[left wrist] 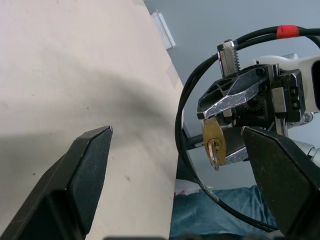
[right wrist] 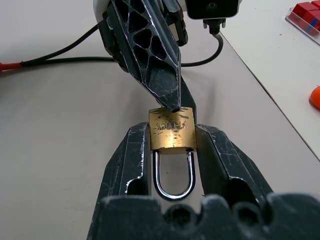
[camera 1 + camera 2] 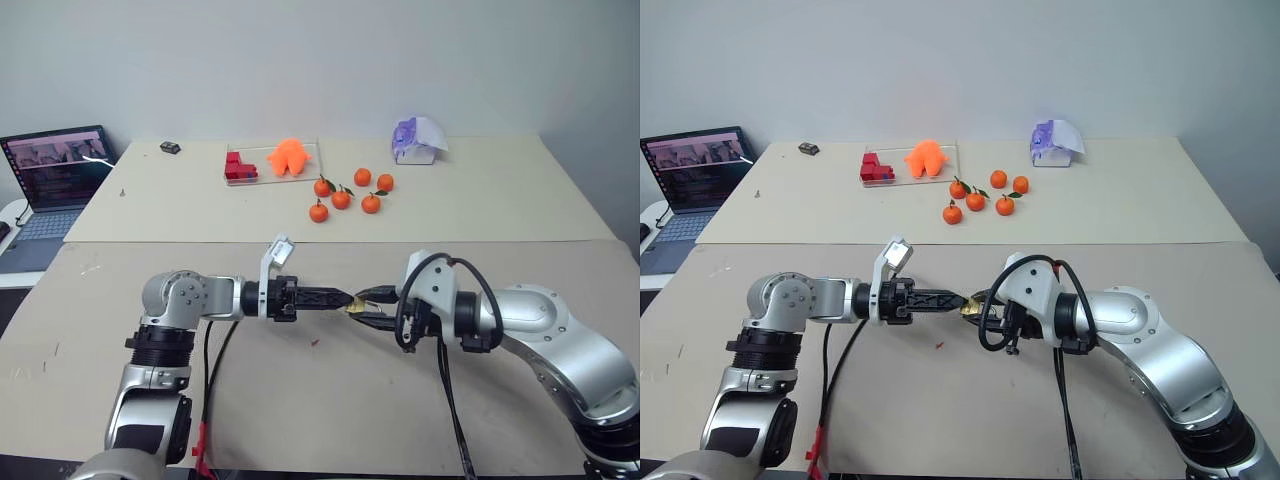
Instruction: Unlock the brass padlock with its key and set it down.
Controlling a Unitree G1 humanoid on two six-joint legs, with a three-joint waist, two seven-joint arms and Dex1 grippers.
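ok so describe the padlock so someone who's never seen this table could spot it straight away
Start at the near table, where the two arms meet in mid-air. The brass padlock sits clamped between the fingers of the right claw, with the open left claw closing in on it. It is a tiny gold block with a silvery shackle, unlike the round orange tangerines on the far table.

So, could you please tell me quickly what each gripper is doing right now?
Left gripper: open, holding nothing, at the padlock.
Right gripper: closed on the padlock.
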